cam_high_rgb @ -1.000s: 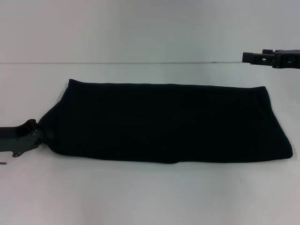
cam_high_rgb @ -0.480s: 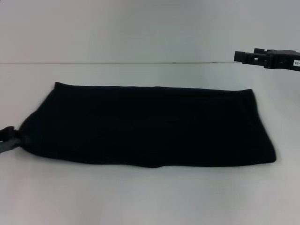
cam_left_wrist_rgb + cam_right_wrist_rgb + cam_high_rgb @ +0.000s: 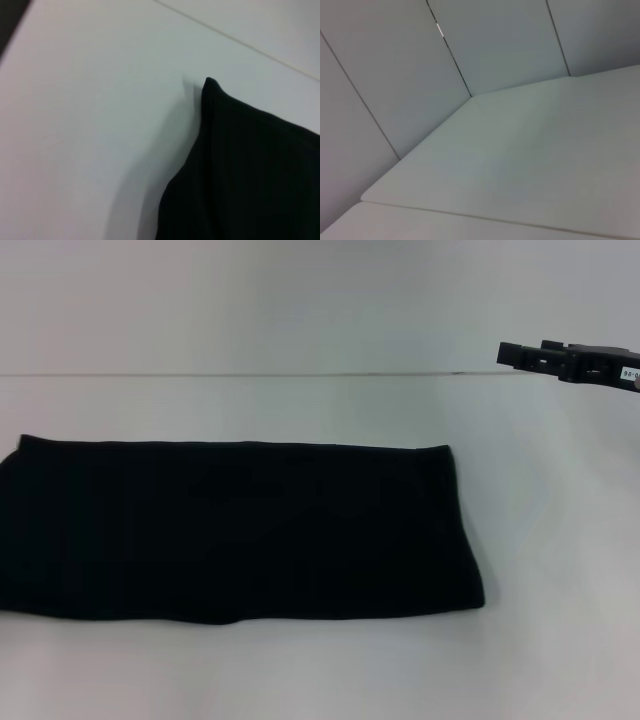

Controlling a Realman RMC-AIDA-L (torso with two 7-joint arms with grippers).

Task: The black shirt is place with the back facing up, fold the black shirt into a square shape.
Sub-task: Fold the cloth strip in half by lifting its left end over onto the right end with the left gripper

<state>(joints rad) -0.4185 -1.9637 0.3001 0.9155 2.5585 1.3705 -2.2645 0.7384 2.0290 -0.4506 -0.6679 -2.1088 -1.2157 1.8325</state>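
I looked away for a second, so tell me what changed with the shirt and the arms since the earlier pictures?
The folded black shirt slid toward the robot's left, its left end now past the head view's edge. The left claw that gripped that end has left that view. The right claw stays raised at the far right, barely shifted. The shirt's fold looks unchanged.

Place: a bare robot test setup, like a lab.
Surface: a plain white table (image 3: 300,670) with a thin seam line across its far part.
Walls: flat pale grey panels (image 3: 495,45) joined by dark narrow seams, meeting in a corner.
Equipment: a black robot gripper (image 3: 515,354) over the table's far right.
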